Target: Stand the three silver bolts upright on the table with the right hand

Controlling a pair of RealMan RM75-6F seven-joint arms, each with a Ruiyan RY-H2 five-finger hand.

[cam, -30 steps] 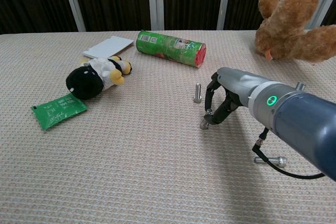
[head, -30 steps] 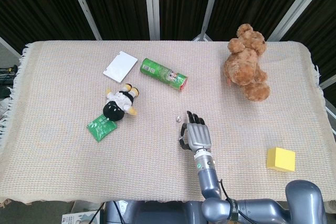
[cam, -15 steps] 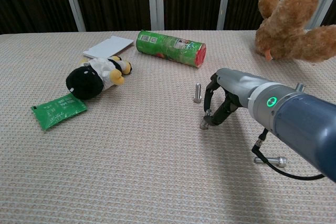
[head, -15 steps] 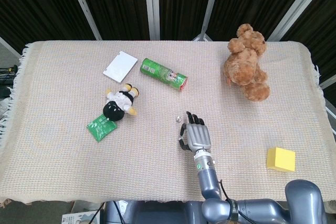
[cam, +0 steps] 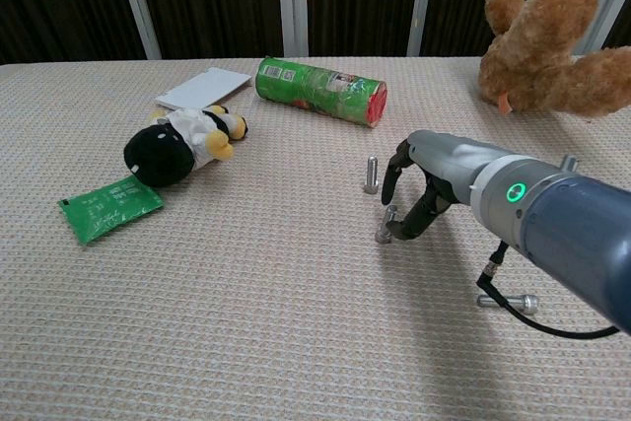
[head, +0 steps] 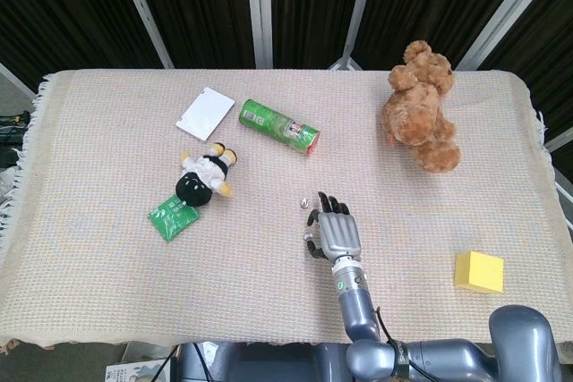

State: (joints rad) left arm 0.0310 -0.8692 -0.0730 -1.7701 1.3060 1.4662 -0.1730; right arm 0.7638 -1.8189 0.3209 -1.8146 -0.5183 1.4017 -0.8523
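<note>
Beige woven tablecloth [head: 107, 221], fringed edges, dark slatted panels [head: 72, 6] behind

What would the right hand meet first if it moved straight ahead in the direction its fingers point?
Probably nothing nearby: the right hand points up the table, and the upright bolt stands just left of that line. Farther on, the green can also seems left of it.

right hand [cam: 422, 187] pinching bolt [cam: 385, 225] | second bolt [cam: 371, 174] upright
</note>
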